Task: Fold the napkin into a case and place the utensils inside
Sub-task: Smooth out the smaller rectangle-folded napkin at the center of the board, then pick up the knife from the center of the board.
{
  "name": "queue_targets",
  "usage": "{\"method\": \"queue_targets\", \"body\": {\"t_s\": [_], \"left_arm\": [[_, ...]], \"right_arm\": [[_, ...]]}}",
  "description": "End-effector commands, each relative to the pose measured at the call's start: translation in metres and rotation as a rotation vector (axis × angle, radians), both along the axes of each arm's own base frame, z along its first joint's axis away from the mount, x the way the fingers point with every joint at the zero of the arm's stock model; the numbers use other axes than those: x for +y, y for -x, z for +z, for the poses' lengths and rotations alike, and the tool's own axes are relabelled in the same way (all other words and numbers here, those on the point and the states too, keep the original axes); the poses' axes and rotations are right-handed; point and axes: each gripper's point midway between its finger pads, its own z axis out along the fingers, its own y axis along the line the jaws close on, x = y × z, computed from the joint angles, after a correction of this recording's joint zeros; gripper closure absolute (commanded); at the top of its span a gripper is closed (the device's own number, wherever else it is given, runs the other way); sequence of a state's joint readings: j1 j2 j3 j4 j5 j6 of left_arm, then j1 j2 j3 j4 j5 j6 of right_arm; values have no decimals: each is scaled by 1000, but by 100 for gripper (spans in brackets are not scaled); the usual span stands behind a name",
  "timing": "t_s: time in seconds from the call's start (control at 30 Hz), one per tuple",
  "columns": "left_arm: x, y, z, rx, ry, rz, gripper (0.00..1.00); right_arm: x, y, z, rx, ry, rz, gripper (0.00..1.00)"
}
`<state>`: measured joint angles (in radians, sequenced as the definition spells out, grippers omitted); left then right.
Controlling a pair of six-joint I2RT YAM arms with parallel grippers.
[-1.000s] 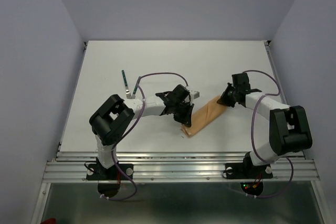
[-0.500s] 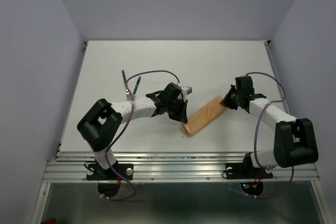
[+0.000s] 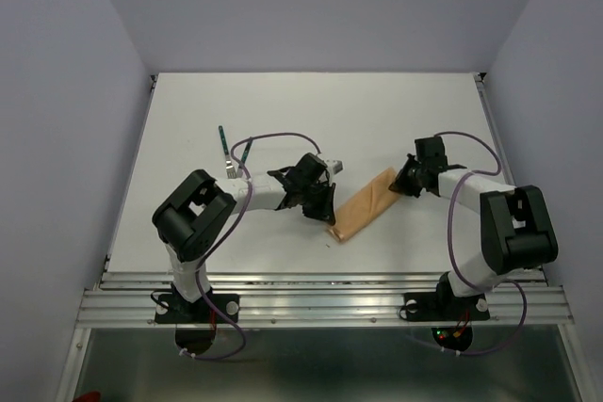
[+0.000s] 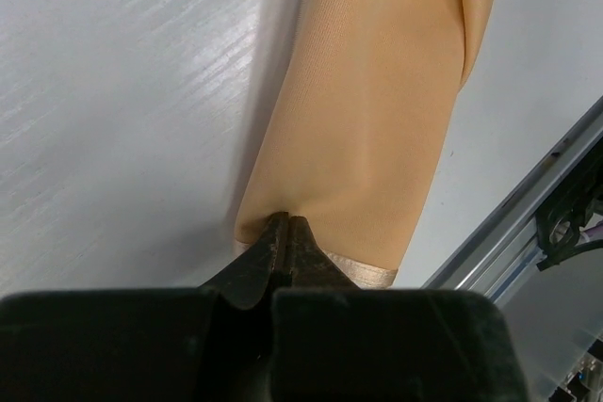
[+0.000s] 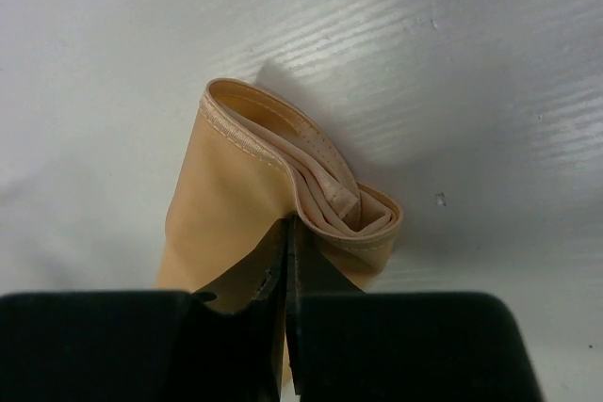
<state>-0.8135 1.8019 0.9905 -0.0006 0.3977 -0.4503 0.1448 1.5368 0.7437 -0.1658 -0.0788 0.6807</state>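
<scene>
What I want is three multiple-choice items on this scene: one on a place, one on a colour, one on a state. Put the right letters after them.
1. The utensils lie
A. on the table, beyond the left arm
B. inside the folded cloth
C. in the right gripper

2. The napkin case is
A. white
B. peach-tan
C. dark green

3. The right gripper is
A. wide open above the table
B. shut on one end of the napkin case
C. out of view

Answers:
1. A: the top view shows the green handles on the bare table, apart from the cloth.
2. B: all three views show that colour.
3. B: the right wrist view shows a cloth layer pinched between its closed fingertips.
</scene>
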Motion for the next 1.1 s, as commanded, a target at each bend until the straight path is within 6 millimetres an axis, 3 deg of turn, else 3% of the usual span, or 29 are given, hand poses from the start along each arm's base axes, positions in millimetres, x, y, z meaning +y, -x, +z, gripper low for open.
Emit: {"method": "queue_targets", "body": {"t_s": [0.0, 0.13, 0.17, 0.27, 0.33, 0.37, 0.5, 0.6, 0.73, 0.83, 1.0, 1.07], "left_arm": [[13, -21, -7, -41, -68, 51, 100], [19, -48, 6, -102, -111, 100, 100], [21, -56, 19, -126, -116, 106, 100], [25, -76, 57, -213, -117, 142, 98], [29, -85, 76, -252, -115, 157, 91], [32, -91, 93, -274, -106, 173, 86], [47, -106, 126, -327, -97, 208, 68], [62, -118, 137, -346, -118, 251, 67], [92, -137, 139, -332, -144, 332, 64], [126, -155, 138, -329, -189, 439, 64], [215, -176, 128, -298, -315, 676, 64], [234, -178, 123, -294, -344, 704, 64]], "right_arm": [[-10, -15, -11, 1, 80, -12, 96], [-16, -42, -11, 14, 144, 3, 96], [-9, -56, 1, -19, 119, 20, 97], [3, -74, 26, -73, 63, 29, 95], [7, -80, 41, -109, 41, 30, 93], [13, -84, 58, -148, 24, 44, 90], [15, -89, 100, -231, 10, 51, 79], [13, -87, 125, -279, 20, 52, 74], [8, -74, 135, -294, 37, 59, 70], [6, -60, 126, -266, 49, 75, 69], [1, -32, 91, -183, 64, 76, 69], [2, -26, 86, -174, 56, 82, 69]]}}
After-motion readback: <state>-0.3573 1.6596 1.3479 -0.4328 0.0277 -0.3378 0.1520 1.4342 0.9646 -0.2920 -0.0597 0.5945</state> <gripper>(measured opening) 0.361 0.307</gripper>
